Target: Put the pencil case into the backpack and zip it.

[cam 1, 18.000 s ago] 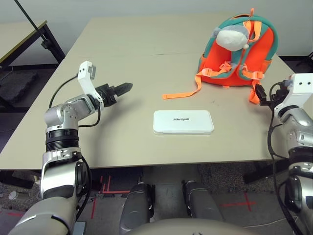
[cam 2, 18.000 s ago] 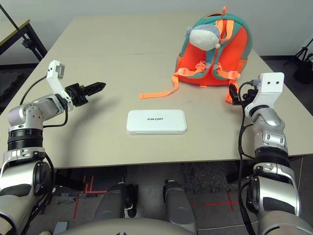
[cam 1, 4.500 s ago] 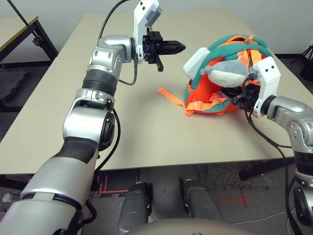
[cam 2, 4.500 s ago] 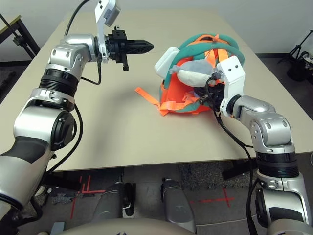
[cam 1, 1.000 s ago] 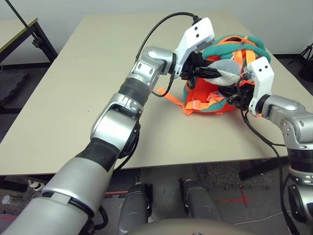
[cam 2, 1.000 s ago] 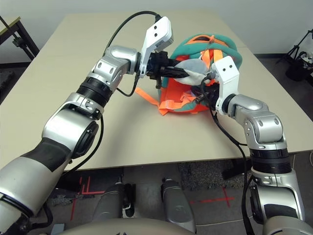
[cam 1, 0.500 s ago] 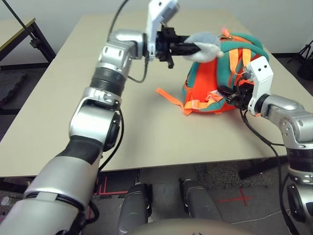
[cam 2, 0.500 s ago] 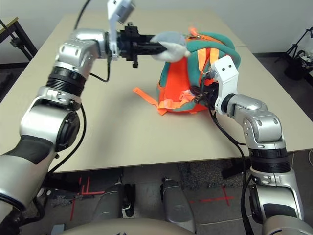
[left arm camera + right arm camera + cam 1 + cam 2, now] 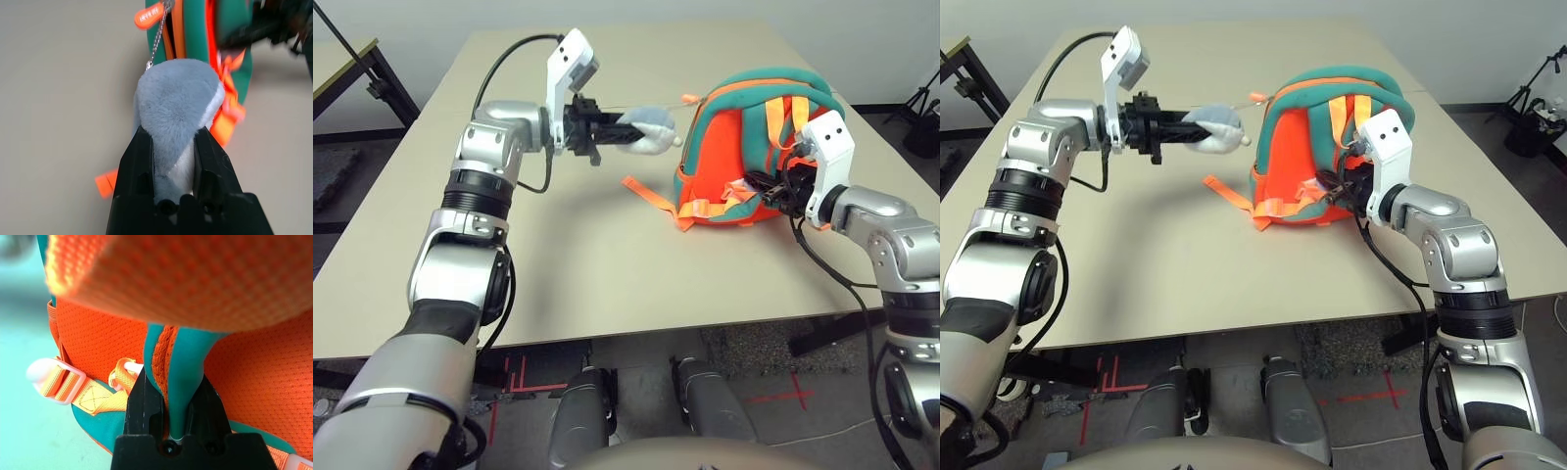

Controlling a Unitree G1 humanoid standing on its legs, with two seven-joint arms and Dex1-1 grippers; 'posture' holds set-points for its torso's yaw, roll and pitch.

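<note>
Beige table: left gripper clamps plush toy, right gripper pinches backpack trim. Zipping step; next, lower the toy and release it.

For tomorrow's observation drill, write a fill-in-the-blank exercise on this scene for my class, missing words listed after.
1. The left claw is shut on the ____ plush toy.
2. A thin metal chain joins the plush toy to the ____.
3. The right claw pinches the backpack's ____ trim.
4. The backpack rests on the ____.

Missing words: grey-white; backpack; teal; table
</note>
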